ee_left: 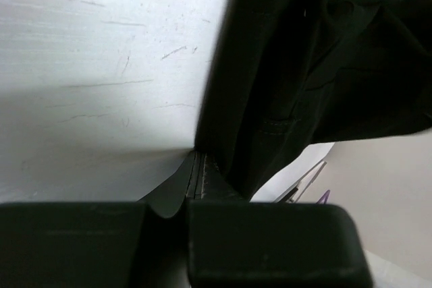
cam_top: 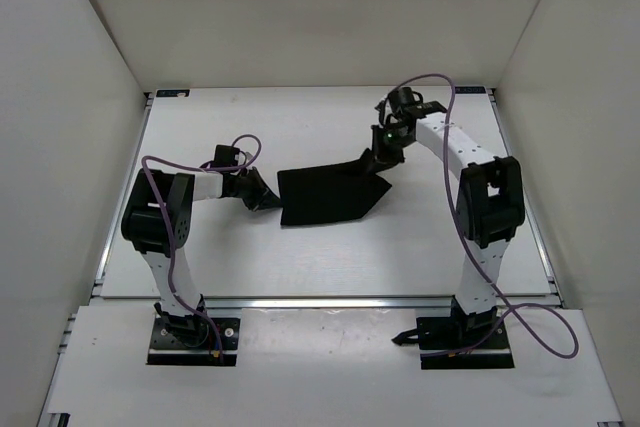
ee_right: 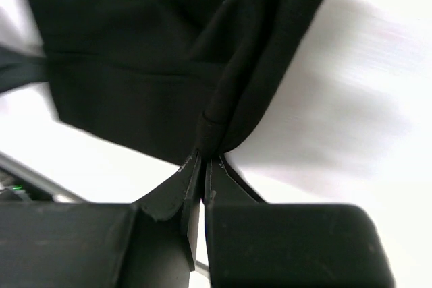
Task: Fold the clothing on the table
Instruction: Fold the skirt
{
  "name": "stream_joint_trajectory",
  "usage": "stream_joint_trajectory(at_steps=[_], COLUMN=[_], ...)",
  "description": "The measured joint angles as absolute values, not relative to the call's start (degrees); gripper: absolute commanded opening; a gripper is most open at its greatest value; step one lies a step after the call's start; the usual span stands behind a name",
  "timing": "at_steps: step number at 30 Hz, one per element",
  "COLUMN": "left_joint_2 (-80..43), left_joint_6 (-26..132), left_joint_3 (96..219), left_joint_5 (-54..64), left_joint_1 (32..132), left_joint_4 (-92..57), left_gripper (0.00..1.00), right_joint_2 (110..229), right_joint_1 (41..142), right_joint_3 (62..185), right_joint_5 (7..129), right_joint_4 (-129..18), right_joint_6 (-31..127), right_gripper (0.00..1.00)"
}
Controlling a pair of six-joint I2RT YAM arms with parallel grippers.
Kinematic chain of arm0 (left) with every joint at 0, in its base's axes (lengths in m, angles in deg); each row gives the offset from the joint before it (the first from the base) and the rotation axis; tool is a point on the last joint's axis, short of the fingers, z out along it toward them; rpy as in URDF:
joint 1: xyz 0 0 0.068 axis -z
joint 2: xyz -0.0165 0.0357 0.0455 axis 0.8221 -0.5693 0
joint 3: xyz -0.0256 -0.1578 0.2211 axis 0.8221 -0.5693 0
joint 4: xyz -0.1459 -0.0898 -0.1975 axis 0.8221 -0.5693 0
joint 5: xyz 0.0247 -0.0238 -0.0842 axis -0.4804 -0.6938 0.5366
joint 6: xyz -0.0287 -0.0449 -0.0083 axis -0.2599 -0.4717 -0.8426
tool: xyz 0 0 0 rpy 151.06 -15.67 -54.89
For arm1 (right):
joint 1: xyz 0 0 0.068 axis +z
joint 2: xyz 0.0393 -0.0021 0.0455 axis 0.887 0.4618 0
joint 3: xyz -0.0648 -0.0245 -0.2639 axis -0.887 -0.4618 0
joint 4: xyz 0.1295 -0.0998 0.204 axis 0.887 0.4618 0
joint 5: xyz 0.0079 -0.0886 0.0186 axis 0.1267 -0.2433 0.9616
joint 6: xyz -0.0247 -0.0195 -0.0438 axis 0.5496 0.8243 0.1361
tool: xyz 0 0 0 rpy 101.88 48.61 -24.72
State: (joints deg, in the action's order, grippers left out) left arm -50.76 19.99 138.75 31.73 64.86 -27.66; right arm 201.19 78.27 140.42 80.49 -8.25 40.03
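Arms (cam_top: 160,217) bent low, fingers (ee_right: 174,190) pinching clothing (cam_top: 325,197).

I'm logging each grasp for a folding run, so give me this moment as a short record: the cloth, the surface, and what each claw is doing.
clothing: black, one piece, lying mid-table between both claws
table: white, matte
left claw: shut on the clothing's left edge
right claw: shut on the clothing's right end, fabric bunched into a ridge at the pinch

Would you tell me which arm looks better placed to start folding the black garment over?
Probably right: the right gripper is shut on a bunched corner of the clothing; the left gripper pinches only a thin edge.
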Motion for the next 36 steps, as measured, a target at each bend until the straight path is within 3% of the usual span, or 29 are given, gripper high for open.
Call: stream_joint_trajectory(at_steps=[6,24,27,32,36], left_joint_2=[-51.41,-51.7,-51.7,-51.72,-51.72], left_joint_6=[18.88,18.26,18.24,18.18,17.61], left_joint_3=[138.75,138.51,138.35,138.07,137.5], left_joint_5=[32.06,32.3,32.43,32.6,33.0], left_joint_1=[65.37,65.65,65.65,65.65,65.47], left_joint_4=[-26.05,-23.97,-23.64,-23.01,-22.11], left_gripper=[0.0,0.02,0.05,0.08,0.13], right_joint_2=[200.86,206.66,209.56,212.65,212.6], right_joint_1=[85.46,98.13,98.99,100.01,100.63], right_joint_3=[147.94,152.39,153.75,154.19,154.1], right_joint_5=[82.55,85.39,86.26,91.03,95.75], right_joint_4=[-8.36,-15.09,-15.73,-18.5,-22.96], right_joint_6=[33.14,20.77,20.36,20.23,20.49], right_gripper=[0.0,0.0,0.03,0.3,0.38])
